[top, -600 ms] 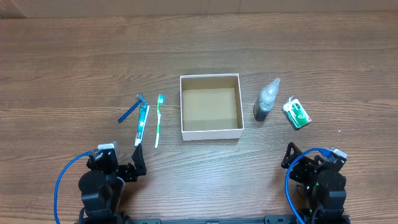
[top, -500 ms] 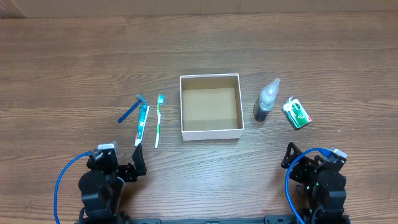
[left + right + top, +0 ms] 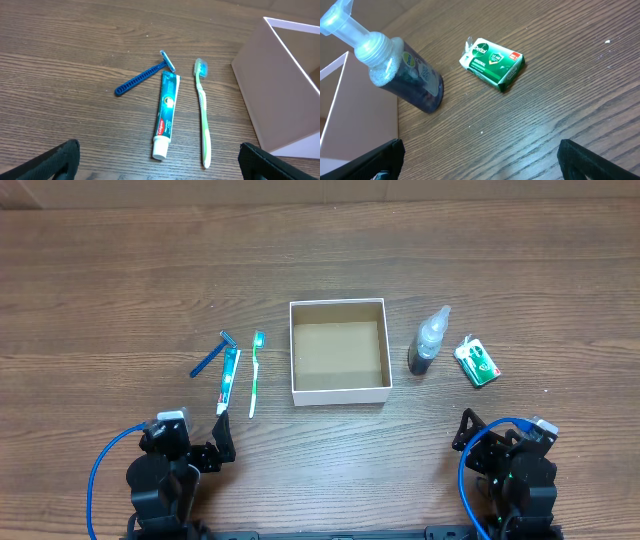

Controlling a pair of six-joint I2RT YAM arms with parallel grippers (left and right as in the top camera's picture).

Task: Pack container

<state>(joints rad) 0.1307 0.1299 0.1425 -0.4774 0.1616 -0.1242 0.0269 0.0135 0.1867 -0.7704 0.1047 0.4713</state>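
The container [image 3: 338, 393] is a square shallow box with white walls and a brown inside, empty, at the table's middle; its white wall shows in the left wrist view [image 3: 280, 90]. Left of it lie a green toothbrush [image 3: 254, 373] [image 3: 202, 112], a toothpaste tube [image 3: 229, 378] [image 3: 167, 112] and a blue razor [image 3: 213, 354] [image 3: 142, 78]. Right of it stand a pump bottle [image 3: 428, 340] [image 3: 405, 75] and a green soap packet [image 3: 477, 361] [image 3: 492, 63]. My left gripper [image 3: 222, 442] [image 3: 160, 172] is open, just short of the toothpaste cap. My right gripper [image 3: 466, 430] [image 3: 480, 170] is open and empty, short of the bottle.
Blue cables loop at both wrists along the table's near edge. The wooden table [image 3: 120, 280] stretches around the items.
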